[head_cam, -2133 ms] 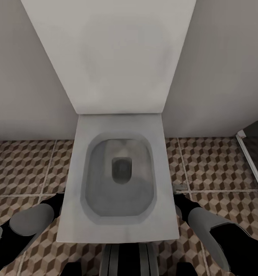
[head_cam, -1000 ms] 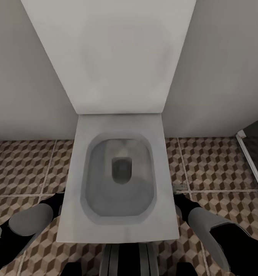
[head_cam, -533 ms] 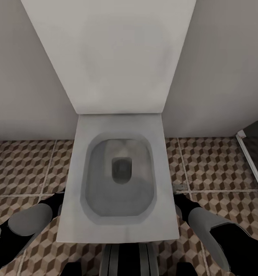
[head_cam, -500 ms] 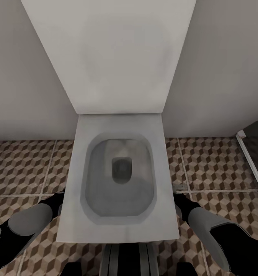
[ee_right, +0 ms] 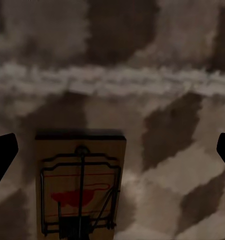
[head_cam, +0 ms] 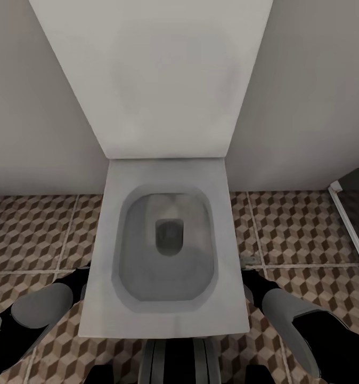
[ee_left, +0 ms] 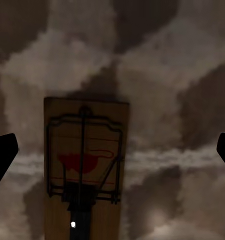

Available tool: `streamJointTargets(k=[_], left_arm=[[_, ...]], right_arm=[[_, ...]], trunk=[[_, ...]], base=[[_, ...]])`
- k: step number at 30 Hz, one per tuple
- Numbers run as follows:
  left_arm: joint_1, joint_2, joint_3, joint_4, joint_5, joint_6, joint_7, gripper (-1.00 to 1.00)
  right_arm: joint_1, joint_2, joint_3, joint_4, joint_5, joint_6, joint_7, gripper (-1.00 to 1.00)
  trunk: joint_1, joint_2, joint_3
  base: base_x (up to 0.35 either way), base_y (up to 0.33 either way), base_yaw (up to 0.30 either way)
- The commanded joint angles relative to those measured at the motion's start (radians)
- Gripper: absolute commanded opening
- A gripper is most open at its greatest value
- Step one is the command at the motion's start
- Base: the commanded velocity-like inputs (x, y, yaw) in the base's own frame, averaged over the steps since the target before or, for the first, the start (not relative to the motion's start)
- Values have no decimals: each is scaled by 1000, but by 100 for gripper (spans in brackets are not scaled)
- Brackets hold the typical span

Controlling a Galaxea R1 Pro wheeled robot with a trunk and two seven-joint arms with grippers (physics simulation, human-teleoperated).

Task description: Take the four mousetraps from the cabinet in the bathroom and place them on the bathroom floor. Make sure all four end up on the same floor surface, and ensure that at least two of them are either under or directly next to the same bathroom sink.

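Head view, toilet: square white bowl dead centre, lid raised against the pale wall.
Head view, bathroom floor: cube-pattern tiles in brown, beige and white either side of the bowl, pale grout lines between.
Head view, arms: left arm low beside the bowl's left flank, right arm low beside its right flank; jaws hidden here.
Head view, right edge: white rail slanting along a dark panel.
Left wrist view, left gripper: two dark fingertips at the picture's edges, spread wide, released, grasping nothing.
Left wrist view, mousetrap: tan wooden board, wire bar, red mouse print, lying flat on the cube-pattern tile between the spread jaws, touching neither.
Right wrist view, right gripper: fingertips again far apart, released, nothing in them.
Right wrist view, second mousetrap: same tan board and red print, flat on the tile, near a pale grout line, clear of both jaws.
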Motion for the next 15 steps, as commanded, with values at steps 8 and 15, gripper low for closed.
streamJointTargets(k=[8,15], left_arm=[[0,-1,-7,2,10,-12,-2,100],[0,-2,-6,3,10,-14,4,100]], right_arm=[[1,-2,9,-1,-10,3,-4,100],[1,-2,9,1,-10,-8,-4,100]], trunk=[[0,0,0],[0,0,0]], base=[[0,0,0],[0,0,0]])
